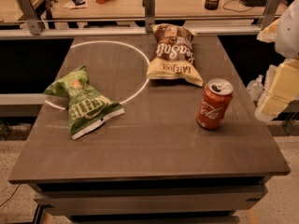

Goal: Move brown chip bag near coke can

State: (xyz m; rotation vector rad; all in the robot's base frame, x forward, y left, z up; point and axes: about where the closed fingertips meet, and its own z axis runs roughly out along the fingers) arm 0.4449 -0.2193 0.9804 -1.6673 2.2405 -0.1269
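Dim warm light, soft shadows, pale claw (276,91) at right edge

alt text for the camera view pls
A brown chip bag lies at the back of a dark table, a coke can upright to its front right, a green chip bag at left. The gripper hangs beyond the table's right edge.

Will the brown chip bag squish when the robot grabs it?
Probably: the brown chip bag looks puffy and crinkled, so it should dent and bend. It likely weighs little for its size and slides on the smooth table. The gripper sits off the table beyond the coke can, not touching the bag.
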